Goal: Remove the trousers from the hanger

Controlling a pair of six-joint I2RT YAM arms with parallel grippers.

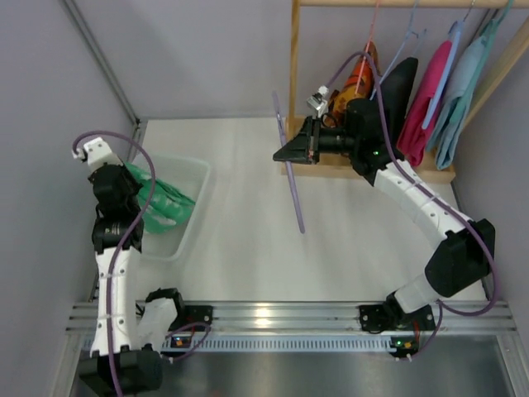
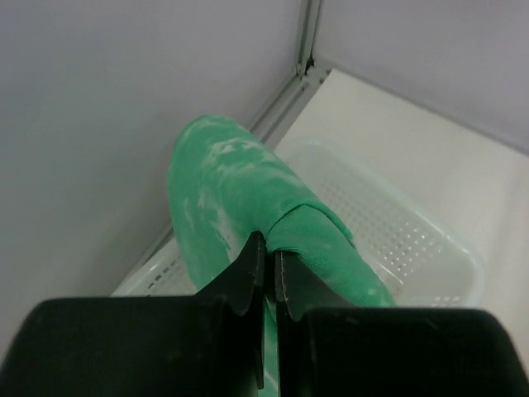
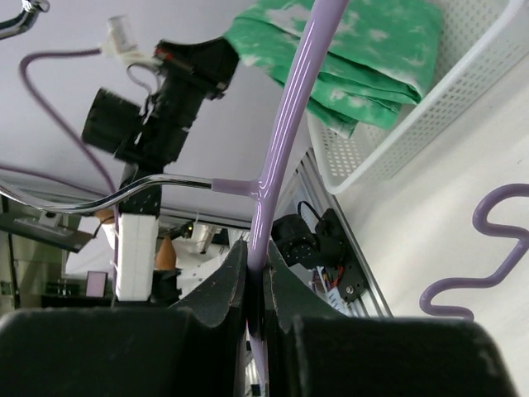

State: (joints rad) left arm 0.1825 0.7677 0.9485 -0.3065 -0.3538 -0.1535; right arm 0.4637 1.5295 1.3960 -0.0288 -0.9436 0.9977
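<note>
- So, starting at the left gripper: its two fingers are pressed nearly together, and we can see a fold of the green trousers pinched right at the tips.
- From there the trousers bunch down into the white perforated basket, which sits on the table at the far left, near the wall.
- In the top view the cloth fills the left part of the basket, with the left arm standing just over it.
- Over to the right gripper: its jaws are clamped tight on the thin purple hanger, with no gap showing around the bar.
- The hanger is held up off the table in front of the wooden rack, slanting from far to near in the top view.
- Its chrome hook sticks out sideways in the right wrist view.
- The trousers and the hanger are well apart, with a bare stretch of table between them.
- On the rack rail behind the right arm we can see orange, black, pink and teal garments hanging side by side.
</note>
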